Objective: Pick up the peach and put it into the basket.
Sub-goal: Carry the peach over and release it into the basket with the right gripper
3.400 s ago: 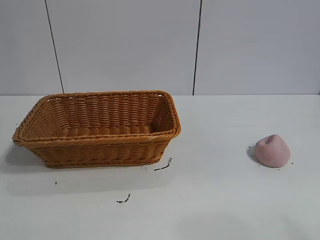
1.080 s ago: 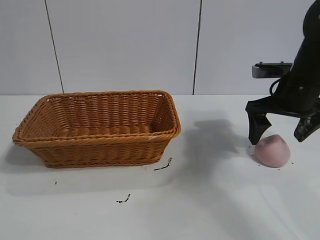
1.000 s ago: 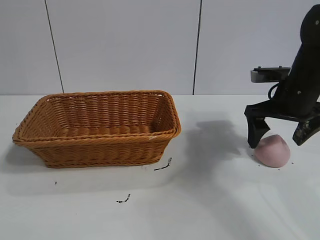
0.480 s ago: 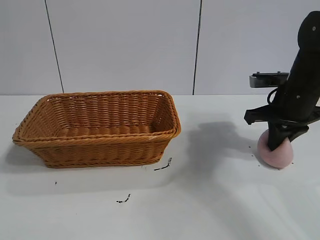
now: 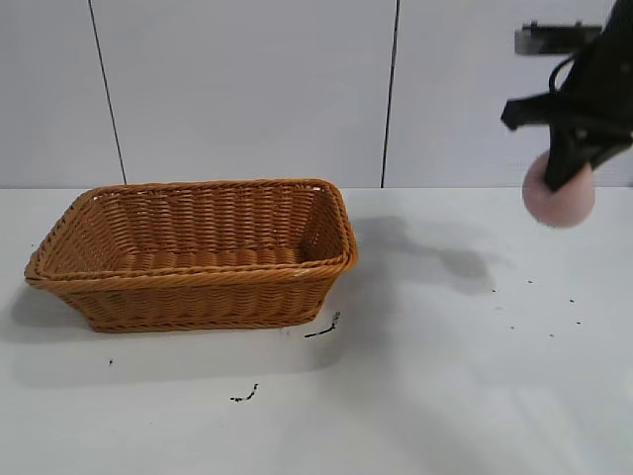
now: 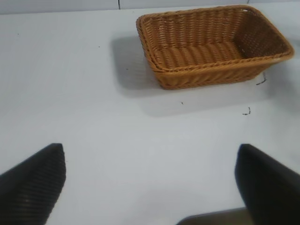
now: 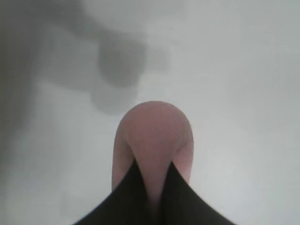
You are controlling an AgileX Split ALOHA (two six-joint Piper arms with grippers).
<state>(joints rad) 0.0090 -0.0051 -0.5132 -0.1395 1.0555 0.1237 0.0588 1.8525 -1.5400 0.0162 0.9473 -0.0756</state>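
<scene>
My right gripper [image 5: 566,176] is shut on the pale-pink peach [image 5: 560,200] and holds it high above the table at the far right. In the right wrist view the peach [image 7: 154,136] is squeezed between the two black fingertips [image 7: 126,197], with its shadow on the table below. The orange-brown wicker basket [image 5: 59,252] stands on the table at the left, well away from the peach. It also shows in the left wrist view [image 6: 159,65]. My left gripper [image 6: 150,159] is open and empty above bare table, out of the exterior view.
The white table [image 5: 425,396] carries a few small black marks [image 5: 322,329] near the basket's front right corner. A grey panelled wall [image 5: 247,89] stands behind.
My right gripper came down over the peach, closed on it, and has lifted it off the table, well above where it lay.
</scene>
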